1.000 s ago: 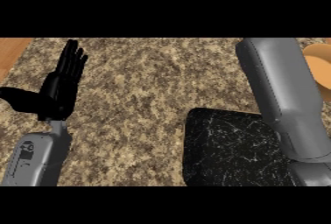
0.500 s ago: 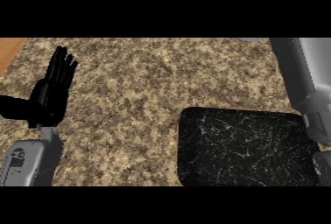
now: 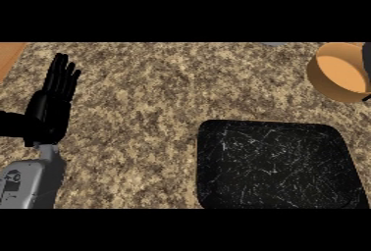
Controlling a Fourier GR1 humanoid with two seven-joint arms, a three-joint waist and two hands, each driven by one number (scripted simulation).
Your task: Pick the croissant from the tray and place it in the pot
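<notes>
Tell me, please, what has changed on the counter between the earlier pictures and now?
The right forearm, which crossed the view's right side above the tray, has gone from view, uncovering the orange pot at the upper right. No croissant shows. The left hand stays open and resting at the left; the tray seems unmoved on the counter.

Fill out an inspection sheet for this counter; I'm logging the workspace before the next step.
Surface: speckled granite counter, with a strip of wood at the upper left corner.
Job's things: black tray at lower right, nothing seen on it; orange pot at the upper right edge, partly cut off, its visible inside bare; croissant not seen.
Clutter: nothing seen.
Hands: left hand at the left edge, open, fingers straight and pointing up, resting, touching nothing; right hand barely in view at the right edge, over the pot.
Cables: nothing seen.
Surroundings: grey left forearm at lower left; a small grey shape at the top edge, too little showing to identify.
</notes>
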